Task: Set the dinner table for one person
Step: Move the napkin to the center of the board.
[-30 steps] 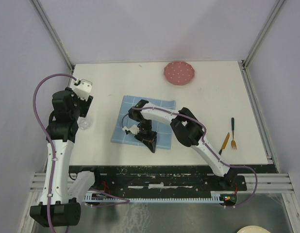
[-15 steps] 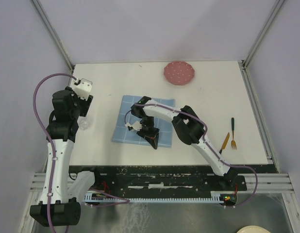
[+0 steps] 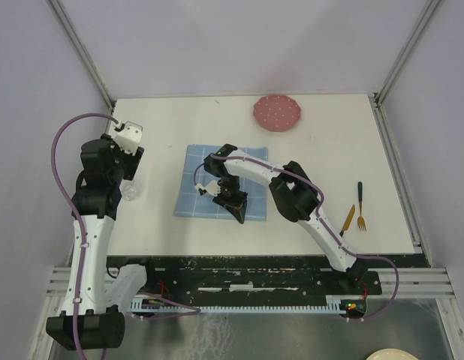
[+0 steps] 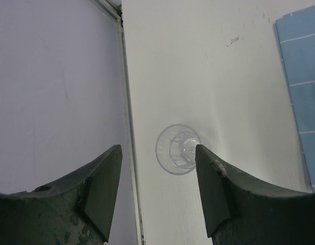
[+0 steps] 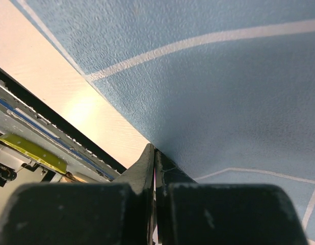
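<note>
A blue grid-patterned placemat [image 3: 209, 180] lies flat on the white dinner table [image 3: 329, 150], left of centre. My right gripper [image 3: 238, 214] is shut on the placemat's near edge. In the right wrist view the fingertips of that gripper [image 5: 154, 153] meet where the blue cloth [image 5: 208, 76] ends and the table [image 5: 60, 87] begins. My left gripper [image 3: 131, 174] hangs open above a small clear glass [image 3: 131, 190] at the table's left edge. Seen from the left wrist, the glass [image 4: 178, 149] stands upright just beyond the left gripper [image 4: 157, 194], untouched.
A pink dotted plate [image 3: 277, 112] sits at the table's far edge. A green-handled fork [image 3: 360, 202] and a dark-handled knife [image 3: 347, 220] lie near the right edge. The glass stands close to the table's left rim and the enclosure wall [image 4: 55, 92].
My right gripper has moved slightly away from the bases, drawing the placemat's near edge with it, so the mat lies squarer. The left arm and glass have not moved.
</note>
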`<action>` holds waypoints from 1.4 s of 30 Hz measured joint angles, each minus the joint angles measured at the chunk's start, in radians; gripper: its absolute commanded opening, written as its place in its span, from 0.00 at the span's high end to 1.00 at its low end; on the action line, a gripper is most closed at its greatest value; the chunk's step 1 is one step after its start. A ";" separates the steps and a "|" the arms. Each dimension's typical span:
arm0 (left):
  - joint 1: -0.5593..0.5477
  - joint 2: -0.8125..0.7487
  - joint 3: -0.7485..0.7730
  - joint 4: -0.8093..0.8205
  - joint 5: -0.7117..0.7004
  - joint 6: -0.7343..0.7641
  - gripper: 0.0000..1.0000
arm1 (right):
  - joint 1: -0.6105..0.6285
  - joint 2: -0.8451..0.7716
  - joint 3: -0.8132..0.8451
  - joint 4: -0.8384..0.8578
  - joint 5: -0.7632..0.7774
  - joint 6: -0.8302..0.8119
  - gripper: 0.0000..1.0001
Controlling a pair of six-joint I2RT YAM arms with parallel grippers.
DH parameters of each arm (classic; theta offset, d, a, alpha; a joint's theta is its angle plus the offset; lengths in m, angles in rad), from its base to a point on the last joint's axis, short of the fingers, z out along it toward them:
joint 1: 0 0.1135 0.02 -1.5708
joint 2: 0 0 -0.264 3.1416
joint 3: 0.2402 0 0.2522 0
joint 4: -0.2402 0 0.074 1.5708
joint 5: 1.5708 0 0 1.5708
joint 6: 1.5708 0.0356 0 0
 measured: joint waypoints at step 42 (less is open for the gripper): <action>0.000 -0.011 -0.001 -0.001 0.019 0.000 0.32 | -0.074 -0.274 -0.148 0.035 -0.057 -0.063 0.61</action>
